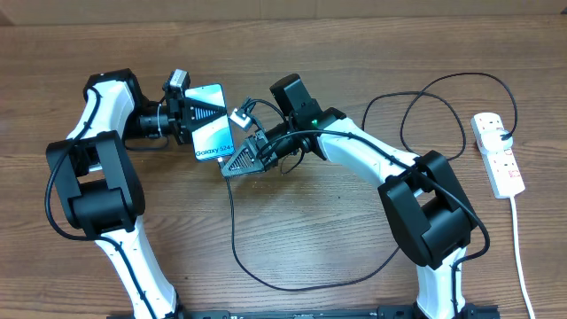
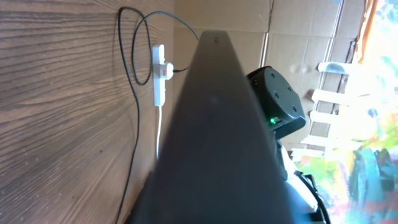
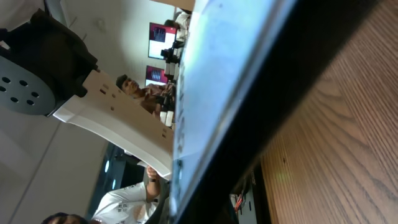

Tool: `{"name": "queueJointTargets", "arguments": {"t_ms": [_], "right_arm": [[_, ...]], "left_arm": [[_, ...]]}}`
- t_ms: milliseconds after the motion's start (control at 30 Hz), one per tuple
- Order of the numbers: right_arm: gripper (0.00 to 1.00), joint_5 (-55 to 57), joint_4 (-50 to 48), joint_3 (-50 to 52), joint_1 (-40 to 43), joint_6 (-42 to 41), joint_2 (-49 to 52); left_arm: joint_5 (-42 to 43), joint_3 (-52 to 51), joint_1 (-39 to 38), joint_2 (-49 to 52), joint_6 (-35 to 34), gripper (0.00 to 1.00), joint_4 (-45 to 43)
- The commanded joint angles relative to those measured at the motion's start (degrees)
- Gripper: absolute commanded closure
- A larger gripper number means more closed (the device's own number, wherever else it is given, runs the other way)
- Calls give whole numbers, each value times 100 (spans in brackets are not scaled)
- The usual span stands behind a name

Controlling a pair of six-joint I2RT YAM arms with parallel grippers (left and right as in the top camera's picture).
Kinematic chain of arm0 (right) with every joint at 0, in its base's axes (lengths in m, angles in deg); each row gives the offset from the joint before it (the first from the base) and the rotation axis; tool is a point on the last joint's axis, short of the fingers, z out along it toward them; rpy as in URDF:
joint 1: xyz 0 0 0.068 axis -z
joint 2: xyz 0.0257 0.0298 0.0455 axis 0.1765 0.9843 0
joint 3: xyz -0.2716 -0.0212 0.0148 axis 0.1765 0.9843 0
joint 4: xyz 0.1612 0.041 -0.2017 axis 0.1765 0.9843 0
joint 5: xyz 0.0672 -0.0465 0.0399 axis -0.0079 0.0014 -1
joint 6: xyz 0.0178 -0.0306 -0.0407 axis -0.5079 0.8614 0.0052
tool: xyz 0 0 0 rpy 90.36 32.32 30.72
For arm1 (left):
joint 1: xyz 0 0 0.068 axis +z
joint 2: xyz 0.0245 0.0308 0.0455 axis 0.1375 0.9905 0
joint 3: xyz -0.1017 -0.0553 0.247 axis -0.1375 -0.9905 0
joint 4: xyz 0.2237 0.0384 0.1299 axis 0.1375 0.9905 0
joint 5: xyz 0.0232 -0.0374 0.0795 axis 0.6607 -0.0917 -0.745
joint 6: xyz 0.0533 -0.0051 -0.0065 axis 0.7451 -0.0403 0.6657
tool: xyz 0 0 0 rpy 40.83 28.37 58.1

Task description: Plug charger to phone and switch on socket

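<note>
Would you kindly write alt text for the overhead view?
A phone is centre-left between the left gripper, shut across its middle, and the right gripper, shut at its lower corner. A black charger loops toward a white socket at right.

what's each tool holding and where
Left tool grips the phone across its middle. Right tool, shut at the phone's bottom corner: hold cannot be told.

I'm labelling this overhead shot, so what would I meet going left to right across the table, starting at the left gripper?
left gripper → phone → right gripper → socket. The charger loops too widely to place.
</note>
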Motion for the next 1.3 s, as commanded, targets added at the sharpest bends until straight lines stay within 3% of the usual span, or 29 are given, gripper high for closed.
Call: {"name": "queueJointTargets", "arguments": {"t_ms": [0, 500, 1267], "right_arm": [[96, 55, -42, -74, -4, -35, -229], [96, 55, -44, -74, -4, -177, -229], [96, -155, -39, -74, -7, -345, -229]], "left_arm": [[317, 74, -98, -201, -37, 96, 28], [313, 74, -103, -201, 627, 96, 26], [551, 74, -219, -201, 627, 96, -107]]}}
